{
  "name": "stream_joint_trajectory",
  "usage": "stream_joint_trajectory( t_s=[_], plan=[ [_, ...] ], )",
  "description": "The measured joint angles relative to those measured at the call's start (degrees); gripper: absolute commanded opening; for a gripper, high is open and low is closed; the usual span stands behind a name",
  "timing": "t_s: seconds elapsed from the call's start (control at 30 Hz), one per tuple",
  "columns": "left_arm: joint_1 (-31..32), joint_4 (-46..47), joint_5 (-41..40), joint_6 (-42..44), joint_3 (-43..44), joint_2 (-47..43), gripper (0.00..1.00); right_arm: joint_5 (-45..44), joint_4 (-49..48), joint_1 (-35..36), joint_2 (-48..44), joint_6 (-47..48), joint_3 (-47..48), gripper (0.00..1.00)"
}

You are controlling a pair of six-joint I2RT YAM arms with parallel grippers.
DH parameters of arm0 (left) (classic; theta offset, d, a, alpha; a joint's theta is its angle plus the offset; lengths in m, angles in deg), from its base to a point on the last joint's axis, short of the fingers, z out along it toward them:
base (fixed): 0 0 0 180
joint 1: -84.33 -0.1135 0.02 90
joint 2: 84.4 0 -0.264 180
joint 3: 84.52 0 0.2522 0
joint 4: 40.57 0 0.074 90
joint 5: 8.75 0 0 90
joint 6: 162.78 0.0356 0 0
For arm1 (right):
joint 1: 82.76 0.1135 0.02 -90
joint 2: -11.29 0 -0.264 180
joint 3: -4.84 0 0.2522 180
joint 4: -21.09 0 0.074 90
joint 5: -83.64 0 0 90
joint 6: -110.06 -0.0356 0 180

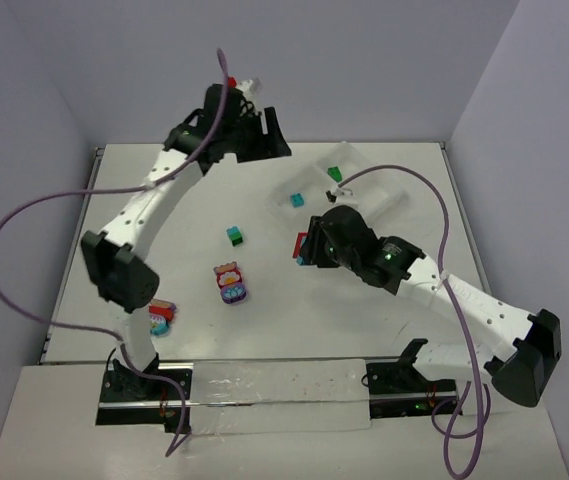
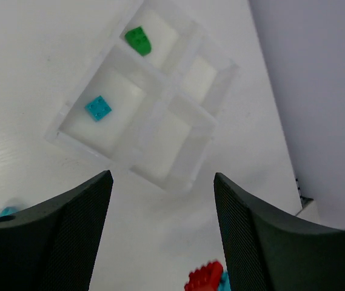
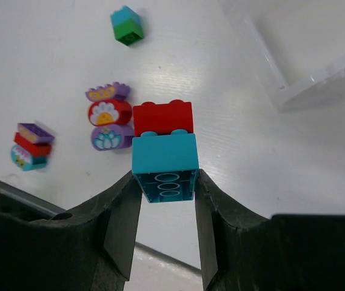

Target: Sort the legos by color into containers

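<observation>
My right gripper [image 3: 167, 182] is shut on a teal brick [image 3: 165, 163] with a red brick [image 3: 162, 117] stacked on it, held above the table left of the clear tray [image 1: 364, 200]; the top view shows it [image 1: 305, 248]. My left gripper [image 2: 163, 236] is open and empty, held high at the back [image 1: 272, 135], looking down on the tray [image 2: 178, 176]. One compartment holds a green brick [image 2: 138, 40], another a teal brick [image 2: 98, 108]. The red-and-teal stack [image 2: 204, 277] shows at the bottom edge of the left wrist view.
On the table lie a teal-on-green stack [image 1: 234, 236], a purple, red and pink clump [image 1: 230, 283] and a purple, red and teal clump [image 1: 161, 318] near the left arm's base. Walls close the table's back and sides.
</observation>
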Motion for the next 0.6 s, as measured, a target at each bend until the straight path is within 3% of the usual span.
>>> stream_joint_trajectory(
  t_s=[0.23, 0.4, 0.6],
  plan=[
    [-6.13, -1.44, 2.8, 3.27, -4.59, -16.9, 0.75, -0.68, 2.73, -1.5, 6.66, 2.04, 15.39, 0.08],
    [-15.42, -2.81, 4.51, 3.98, -9.73, -16.93, 0.75, -0.23, 5.25, -4.99, 16.98, 4.96, 28.8, 0.04],
    [-16.2, -4.35, -2.21, 3.51, -24.97, -17.05, 0.74, 1.08, 11.11, -9.16, 28.44, 7.97, 43.67, 0.02]
  ],
)
